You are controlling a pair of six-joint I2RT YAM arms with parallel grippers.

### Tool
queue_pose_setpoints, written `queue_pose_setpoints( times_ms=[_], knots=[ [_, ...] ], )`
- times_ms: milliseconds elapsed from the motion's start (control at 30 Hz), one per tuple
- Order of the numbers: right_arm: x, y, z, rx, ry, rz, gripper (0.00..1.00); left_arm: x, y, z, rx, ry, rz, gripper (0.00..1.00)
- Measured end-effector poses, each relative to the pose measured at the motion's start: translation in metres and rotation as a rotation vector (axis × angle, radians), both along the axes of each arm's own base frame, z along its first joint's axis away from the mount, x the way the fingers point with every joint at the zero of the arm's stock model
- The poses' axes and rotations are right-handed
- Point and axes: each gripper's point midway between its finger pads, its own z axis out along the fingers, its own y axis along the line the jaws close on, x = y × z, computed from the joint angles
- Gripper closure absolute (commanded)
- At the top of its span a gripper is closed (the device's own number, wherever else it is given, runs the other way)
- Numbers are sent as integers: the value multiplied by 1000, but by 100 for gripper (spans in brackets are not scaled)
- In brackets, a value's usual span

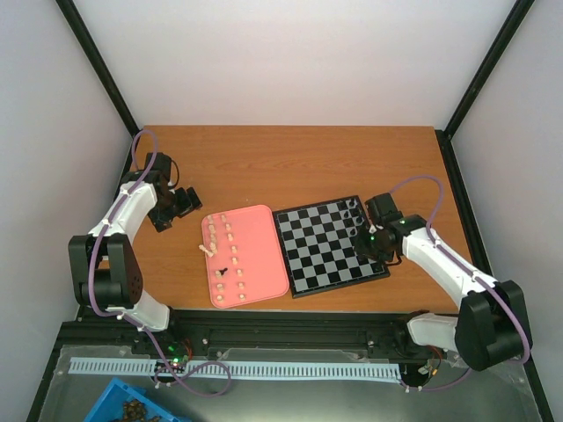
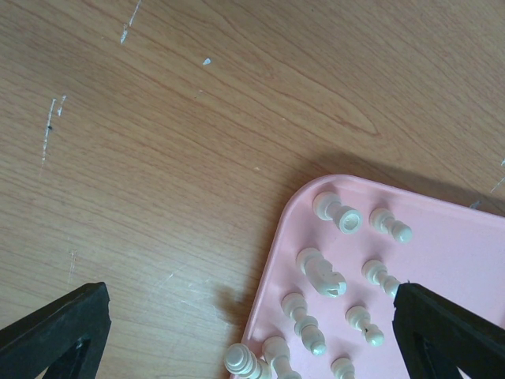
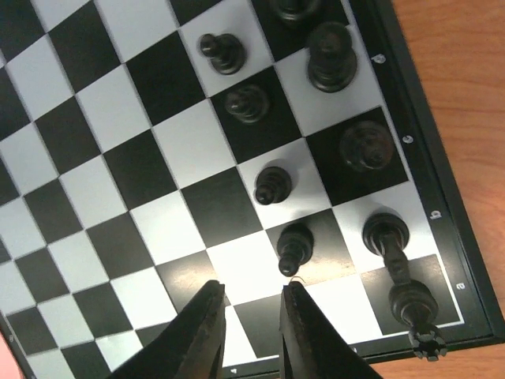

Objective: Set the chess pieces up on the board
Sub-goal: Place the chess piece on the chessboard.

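My right gripper (image 3: 252, 294) is hovering narrow, empty, by a pawn (image 3: 293, 246); cream pieces (image 2: 322, 272) are lying nearer my wide left gripper (image 2: 248, 316).

1. We are seeing the board (image 1: 330, 249) showing black and white checks inside a thin black border, with small white letters along one edge.
2. We are finding the black chess pieces (image 3: 274, 184) looking glossy black.
3. We are noticing the cream chess pieces (image 2: 321, 271) showing a plain off-white.
4. We are seeing the tray (image 1: 264, 255) showing an even pink, unpatterned.
5. We are seeing the table (image 1: 290, 163) showing orange-brown wood grain with pale scratches.
6. We are seeing the left arm (image 1: 132, 207) and right arm (image 1: 440, 259) showing white shells, black joints and purple cables (image 1: 144, 132).
7. We are spotting a bin (image 1: 132, 404) showing bright blue.
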Motion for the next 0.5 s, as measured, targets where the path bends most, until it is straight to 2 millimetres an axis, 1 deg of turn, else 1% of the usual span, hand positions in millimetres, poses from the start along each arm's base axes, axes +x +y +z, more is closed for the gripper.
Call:
queue_pose_setpoints(
  times_ms=[67,200,367,500],
  knots=[
    [0,2,3,10,-8,12,88,0,0,0,0,0,0,0],
    [1,7,4,26,-3,37,88,0,-1,0,-3,0,0,0],
    [1,16,-6,10,40,78,89,0,-1,0,-4,0,-1,0],
    [3,18,-16,-12,68,84,88,0,-1,0,-4,0,-1,0]
  ],
)
